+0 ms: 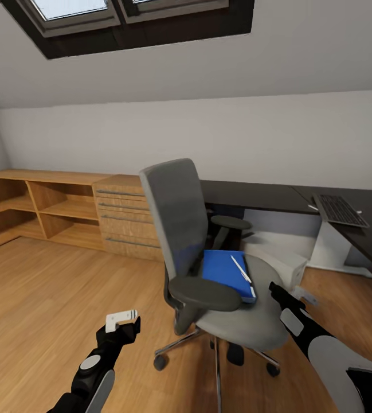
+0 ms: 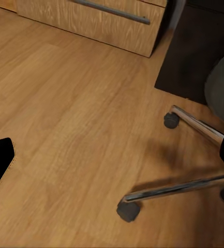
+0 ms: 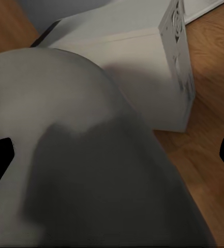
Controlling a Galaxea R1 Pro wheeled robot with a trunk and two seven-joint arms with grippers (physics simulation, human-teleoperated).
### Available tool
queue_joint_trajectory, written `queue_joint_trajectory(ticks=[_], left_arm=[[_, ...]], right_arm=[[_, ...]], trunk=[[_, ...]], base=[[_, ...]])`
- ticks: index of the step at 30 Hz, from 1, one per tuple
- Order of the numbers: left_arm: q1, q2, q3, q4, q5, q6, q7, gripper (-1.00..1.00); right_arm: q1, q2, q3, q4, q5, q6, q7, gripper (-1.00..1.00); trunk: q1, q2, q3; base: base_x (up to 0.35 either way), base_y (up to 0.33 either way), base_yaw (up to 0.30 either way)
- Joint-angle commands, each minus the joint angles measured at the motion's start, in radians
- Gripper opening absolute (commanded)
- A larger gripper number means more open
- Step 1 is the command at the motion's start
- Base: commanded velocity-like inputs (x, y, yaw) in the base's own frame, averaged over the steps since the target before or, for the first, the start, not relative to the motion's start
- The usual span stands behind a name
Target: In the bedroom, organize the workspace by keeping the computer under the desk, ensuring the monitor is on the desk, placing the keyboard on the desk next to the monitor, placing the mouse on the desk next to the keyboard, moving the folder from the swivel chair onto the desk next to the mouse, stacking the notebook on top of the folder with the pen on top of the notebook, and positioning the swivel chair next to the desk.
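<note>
A light wooden plank floor (image 1: 48,298) runs across the room. Against the far white wall (image 1: 254,143) stands a low open wooden shelf unit (image 1: 31,209), and just beside it a wooden drawer chest with long grey metal handles (image 1: 122,221). In the sloped white ceiling (image 1: 151,69) sits a dark-framed skylight window (image 1: 128,17).

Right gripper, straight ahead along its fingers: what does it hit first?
Most likely the grey upholstered seat of the swivel chair, which lies directly between the right gripper fingers. The light grey computer tower sits beyond it. Depth is uncertain.
</note>
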Motion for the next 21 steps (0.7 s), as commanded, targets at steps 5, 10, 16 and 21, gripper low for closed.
queue_joint_trajectory(ticks=[5,10,16,21], left_arm=[[-0.001,0.001,-0.005,0.000,0.010,0.002,0.009,1.00],[-0.002,0.001,-0.005,0.000,0.010,0.002,0.008,1.00],[-0.001,0.001,-0.005,0.001,0.010,0.002,0.008,1.00],[-0.001,0.001,-0.005,0.001,0.011,0.003,0.008,1.00]], right_arm=[[0.000,0.001,0.004,0.022,-0.014,-0.002,0.001,1.00],[0.000,0.001,0.004,0.022,-0.014,-0.002,0.001,1.00],[0.000,0.001,0.004,0.022,-0.014,-0.002,0.001,1.00],[0.000,0.001,0.004,0.022,-0.014,-0.002,0.001,1.00]], trunk=[[0.000,0.000,-0.001],[0.000,0.000,-0.001],[0.000,0.000,-0.001],[0.000,0.000,-0.001]], base=[[0.000,0.000,0.142],[0.000,0.000,0.141],[0.000,0.000,0.141],[0.000,0.000,0.141]])
